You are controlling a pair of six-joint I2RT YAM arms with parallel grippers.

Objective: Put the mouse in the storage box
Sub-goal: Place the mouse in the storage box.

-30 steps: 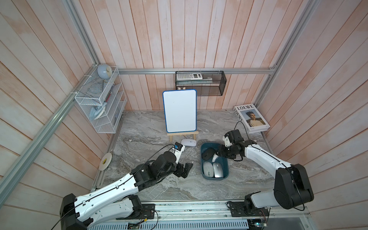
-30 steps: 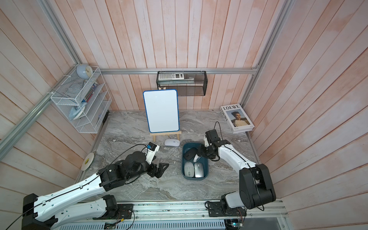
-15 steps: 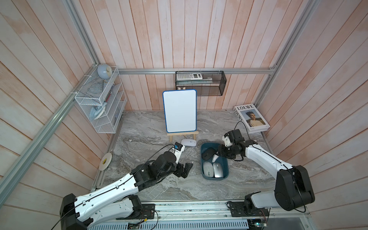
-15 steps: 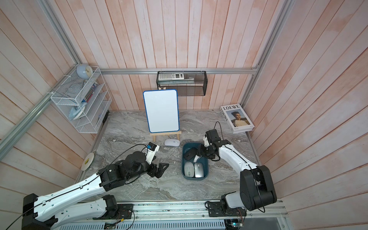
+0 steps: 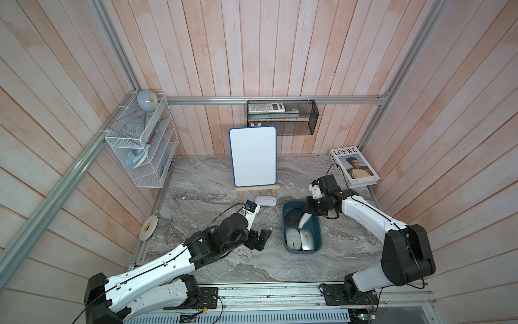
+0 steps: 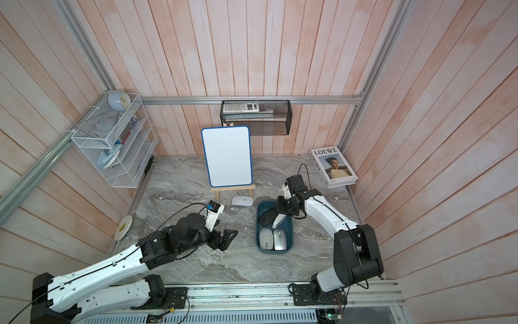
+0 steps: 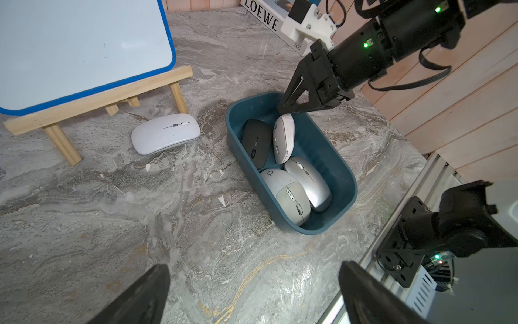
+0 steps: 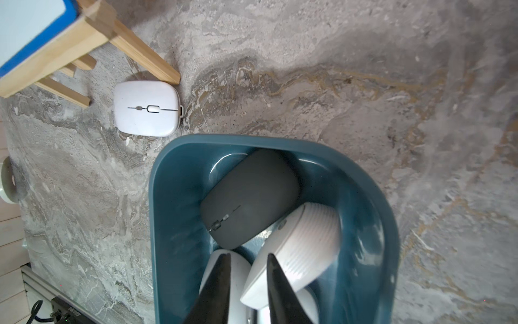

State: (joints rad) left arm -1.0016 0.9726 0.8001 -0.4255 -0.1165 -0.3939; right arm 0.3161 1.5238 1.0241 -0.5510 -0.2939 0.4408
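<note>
Mouse (image 7: 283,138) now leans in the storage box (image 7: 333,160), and the right gripper (image 7: 281,110) jaws are still closing empty, while the left gripper (image 5: 260,238) jaws are spread and 1 flat white mouse (image 7: 165,133) waits outside.

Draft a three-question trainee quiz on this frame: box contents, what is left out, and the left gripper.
1. How many mice lie in the box? A two, B four, C six.
2. True or false: every mouse is in the box.
3. Fill in: the left gripper is ___ (open or shut).

Key
1. B.
2. False: a white mouse lies outside it, by the easel.
3. Open.
</note>
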